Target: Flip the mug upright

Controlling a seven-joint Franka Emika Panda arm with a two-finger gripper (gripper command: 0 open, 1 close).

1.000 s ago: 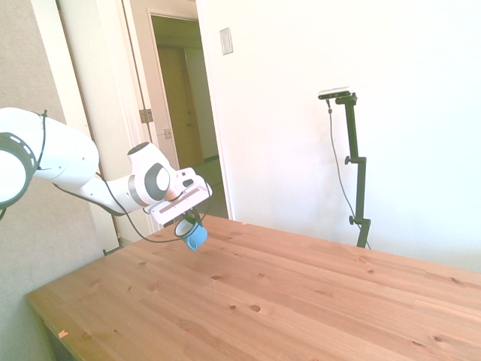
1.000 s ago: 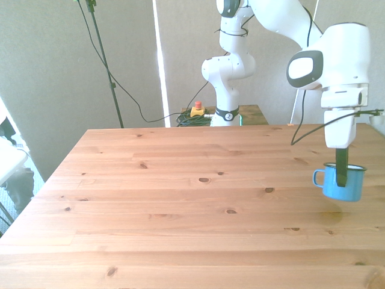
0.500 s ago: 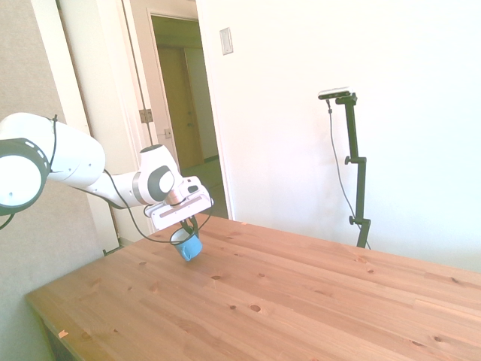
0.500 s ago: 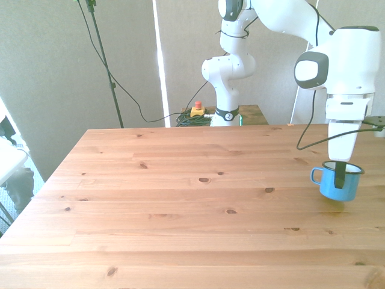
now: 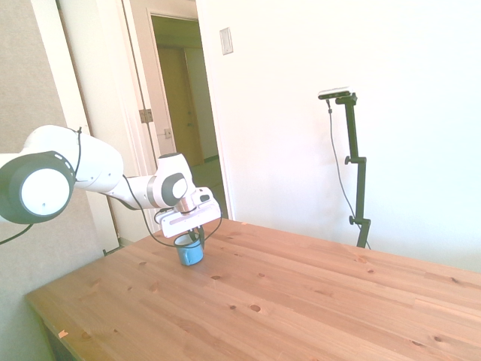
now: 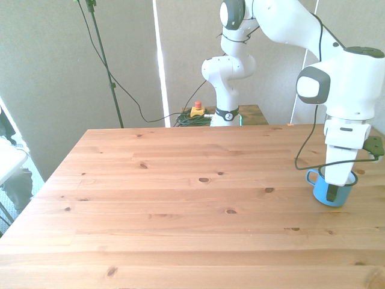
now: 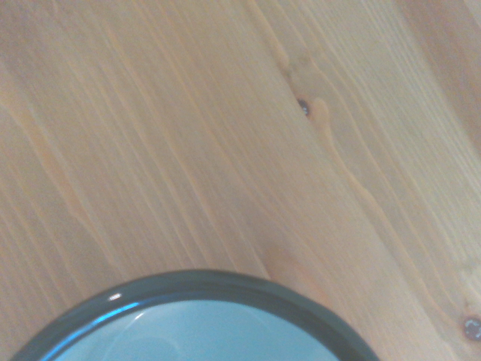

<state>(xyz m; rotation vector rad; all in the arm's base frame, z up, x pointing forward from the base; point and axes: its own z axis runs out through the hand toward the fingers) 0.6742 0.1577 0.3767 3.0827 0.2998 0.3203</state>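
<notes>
Near the front view's right table (image 6: 180,198) edge, the mug (image 6: 329,192) stands upright on the wood, the gripper's (image 6: 334,191) fingers clamped on its rim.

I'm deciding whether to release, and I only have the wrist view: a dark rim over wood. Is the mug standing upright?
Observer: Yes. In the front view the mug stands mouth up, on the front view's right side of the table.
Operator: Is its base down on the wood?
Observer: It looks so in the side view. I see no gap under it, though I can't be sure.
Operator: And the grip?
Observer: The gripper is shut on the mug's wall, with one finger running down the outside facing the front camera.
</notes>
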